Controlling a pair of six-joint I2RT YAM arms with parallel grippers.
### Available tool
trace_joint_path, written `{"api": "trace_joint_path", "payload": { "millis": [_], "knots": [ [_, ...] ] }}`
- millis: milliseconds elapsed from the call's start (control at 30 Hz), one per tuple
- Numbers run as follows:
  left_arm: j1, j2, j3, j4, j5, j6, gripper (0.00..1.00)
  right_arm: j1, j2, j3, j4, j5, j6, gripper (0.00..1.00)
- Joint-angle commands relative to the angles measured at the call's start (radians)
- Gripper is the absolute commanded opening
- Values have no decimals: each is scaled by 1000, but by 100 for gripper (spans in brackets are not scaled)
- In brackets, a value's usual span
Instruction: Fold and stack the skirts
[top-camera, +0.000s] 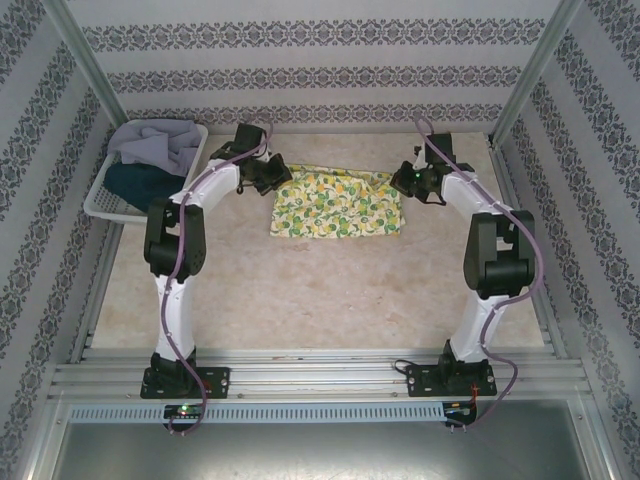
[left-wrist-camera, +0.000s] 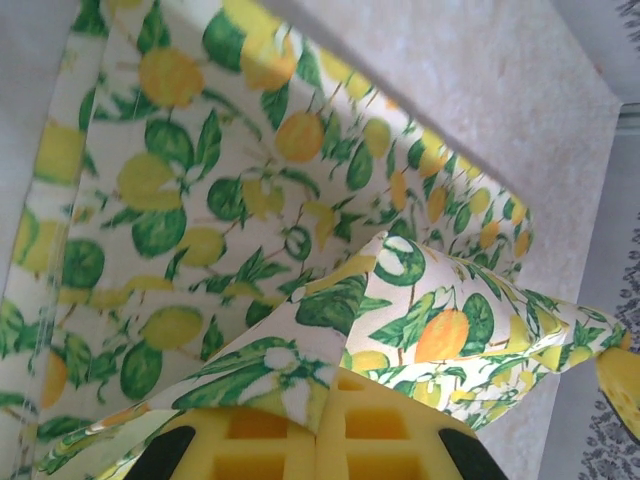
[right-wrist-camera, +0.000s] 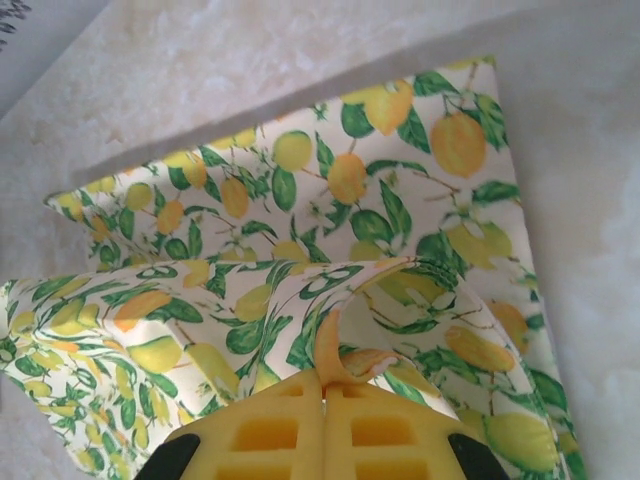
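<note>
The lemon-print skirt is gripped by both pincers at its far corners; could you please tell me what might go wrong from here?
The left pincer and right pincer each pinch only a small fold of the yellow skirt, so the cloth may slip free mid-fold. The lifted edge curls at the right pincer, so the fold could land creased or skewed.

Patterned wallpaper walls (top-camera: 300, 75), beige tabletop (top-camera: 330, 280), aluminium rails (top-camera: 320, 375)
</note>
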Motion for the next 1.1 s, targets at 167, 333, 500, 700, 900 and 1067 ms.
{"api": "trace_joint_path", "payload": {
  "millis": [167,333,500,700,900,1067],
  "knots": [
    [30,201,237,-54,16,13,11,-39,185,178,25,-104,29,0],
    [53,329,376,-98,-32,-11,58,-42,272,269,38,-8,52,27],
    [88,225,355,-119,-183,34,100,-57,155,139,91,258,54,65],
    [14,-1,150,-103,-254,129,100,21,-44,3,157,157,-21,98],
    [-43,7,2,121,8,-57,100,175,38,45,276,1,69,98],
    [-52,153,130,201,50,-130,100,211,230,118,477,-63,235,98]
  ]
}}
